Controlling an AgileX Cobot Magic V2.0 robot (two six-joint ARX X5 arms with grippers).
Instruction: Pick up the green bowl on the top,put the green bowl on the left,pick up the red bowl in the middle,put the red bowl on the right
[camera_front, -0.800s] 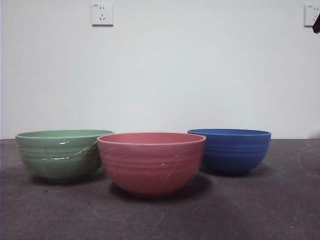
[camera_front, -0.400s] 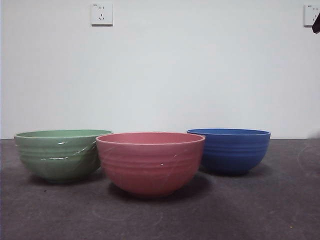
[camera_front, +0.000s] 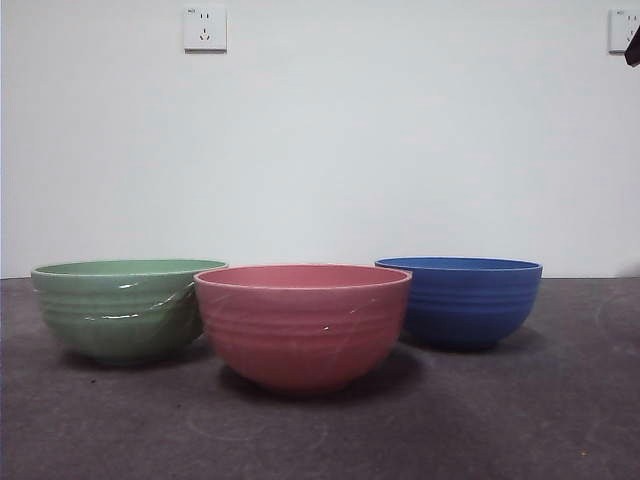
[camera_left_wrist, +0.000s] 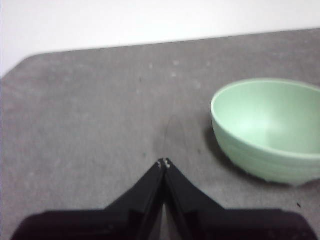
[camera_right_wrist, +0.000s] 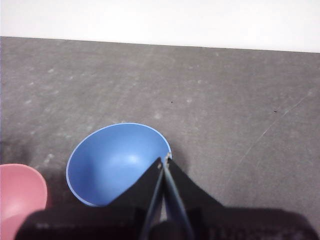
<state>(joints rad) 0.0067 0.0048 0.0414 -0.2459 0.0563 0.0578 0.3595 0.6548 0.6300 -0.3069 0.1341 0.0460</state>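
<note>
Green bowl (camera_front: 118, 308) sits leftmost on the worktop (camera_front: 500, 420), red bowl (camera_front: 302, 325) centre-front beside the blue bowl (camera_front: 460, 300); right gripper (camera_right_wrist: 164, 161), fingers pressed together, hangs high to the right of the blue bowl, nearer the red than the left gripper (camera_left_wrist: 164, 163), likewise closed and empty.

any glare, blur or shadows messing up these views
Front view: sharp and evenly lit, small white glints on the green bowl, soft shadows under it, the red bowl and the blue bowl. Left wrist view: soft and washed out. Right wrist view: slightly blurred, a glint inside the blue bowl.
</note>
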